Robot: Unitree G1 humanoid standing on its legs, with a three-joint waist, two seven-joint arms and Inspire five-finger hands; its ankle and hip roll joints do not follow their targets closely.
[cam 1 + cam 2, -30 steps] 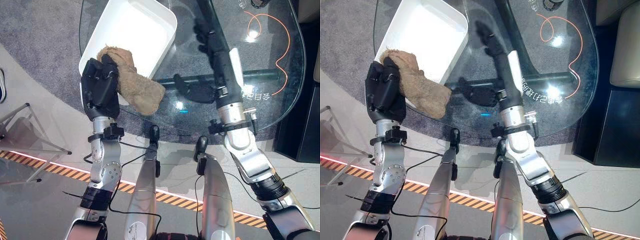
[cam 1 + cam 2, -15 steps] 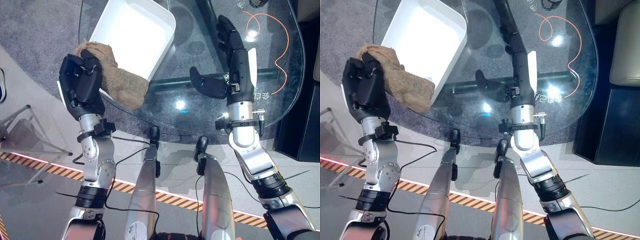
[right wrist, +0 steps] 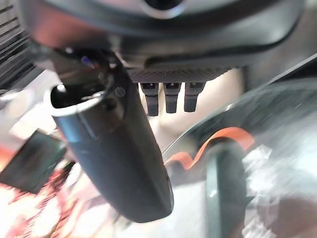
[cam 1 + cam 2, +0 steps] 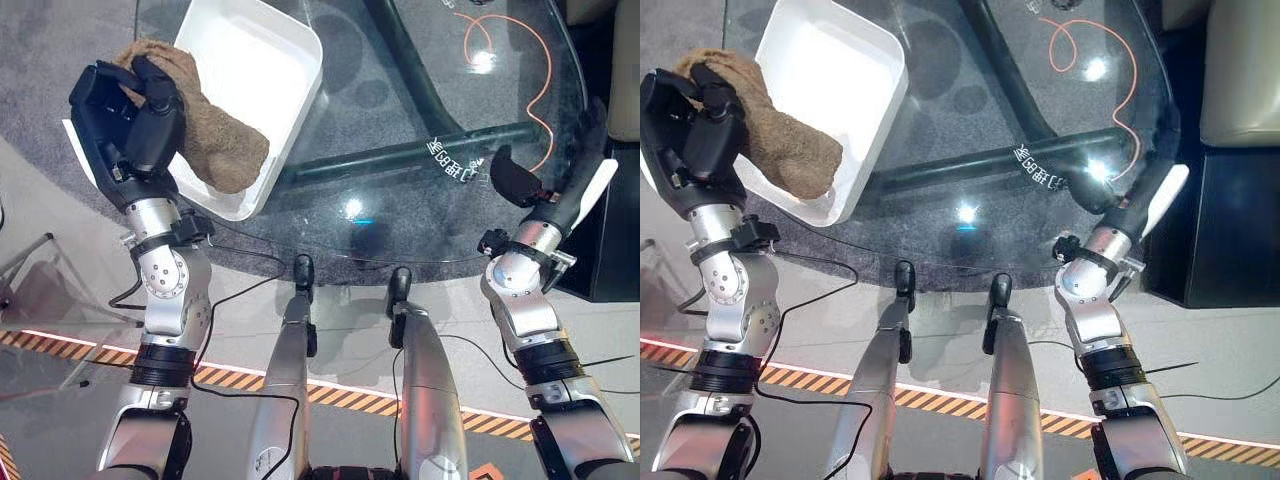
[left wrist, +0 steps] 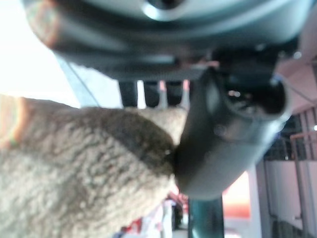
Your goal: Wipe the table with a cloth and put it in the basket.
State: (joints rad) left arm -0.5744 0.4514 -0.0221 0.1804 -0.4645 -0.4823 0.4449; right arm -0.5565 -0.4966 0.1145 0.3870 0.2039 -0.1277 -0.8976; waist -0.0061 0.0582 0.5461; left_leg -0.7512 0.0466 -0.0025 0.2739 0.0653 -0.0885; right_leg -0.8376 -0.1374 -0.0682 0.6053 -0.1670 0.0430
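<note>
My left hand (image 4: 690, 135) is curled round the brown cloth (image 4: 775, 140), which hangs over the near left corner of the white basket (image 4: 855, 90). The basket sits on the glass table (image 4: 970, 150). My right hand (image 4: 1135, 205) is at the table's right edge, well apart from the basket, beside an orange cable (image 4: 1095, 45).

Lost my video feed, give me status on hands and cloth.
Left hand shut on brown fuzzy cloth, hanging over white rectangular basket rim. Right hand open, at glass table edge. Nothing blocking basket.
</note>
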